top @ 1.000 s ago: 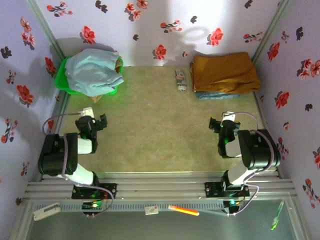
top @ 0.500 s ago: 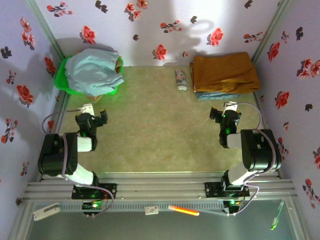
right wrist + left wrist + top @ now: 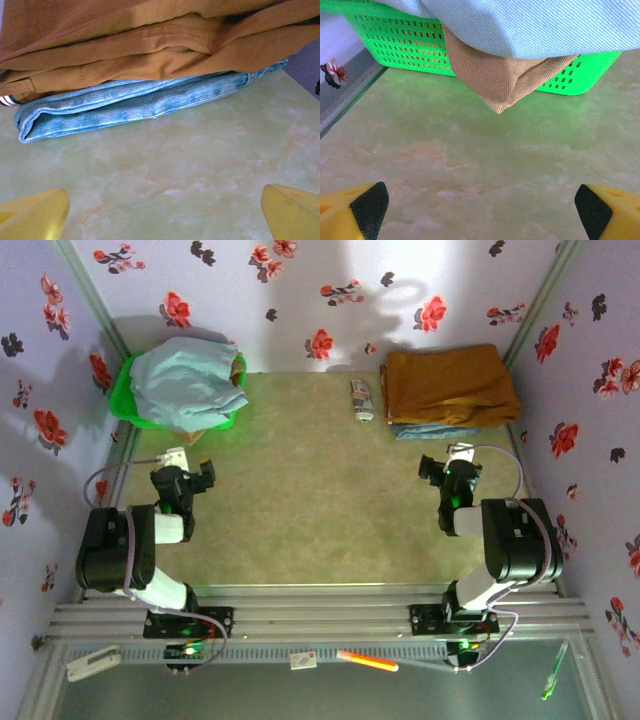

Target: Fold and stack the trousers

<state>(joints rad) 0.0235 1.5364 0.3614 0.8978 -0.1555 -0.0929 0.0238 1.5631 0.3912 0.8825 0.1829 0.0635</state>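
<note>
Trousers of mustard-brown cloth (image 3: 450, 383) lie folded in the far right corner of the pale green, mottled tabletop (image 3: 300, 500), stacked on a folded pair of light blue denim jeans (image 3: 440, 429). From above, the jeans show as no more than a thin strip along the near edge of the stack. In the right wrist view the trousers (image 3: 150, 40) run out past the upper edge and overhang the jeans (image 3: 125, 105), whose rounded fold faces left; a small striped tag (image 3: 7, 100) is cut off at the left border. The right gripper (image 3: 447, 462) sits just short of this stack with its yellow fingers spread wide (image 3: 165, 212), touching nothing, the tips in view. In the far left corner stands a bright green perforated plastic basket (image 3: 125, 400) heaped with pale blue cloth (image 3: 185, 380) that hides what lies inside. A corner of tan woven cloth (image 3: 495, 80) hangs over the basket wall (image 3: 395, 45) beneath the blue cloth (image 3: 530, 25). The left gripper (image 3: 192, 468) is near the basket, jaws wide apart (image 3: 480, 210) and empty. A small crumpled patterned thing (image 3: 361, 400) at the far edge is too small to make out.
</note>
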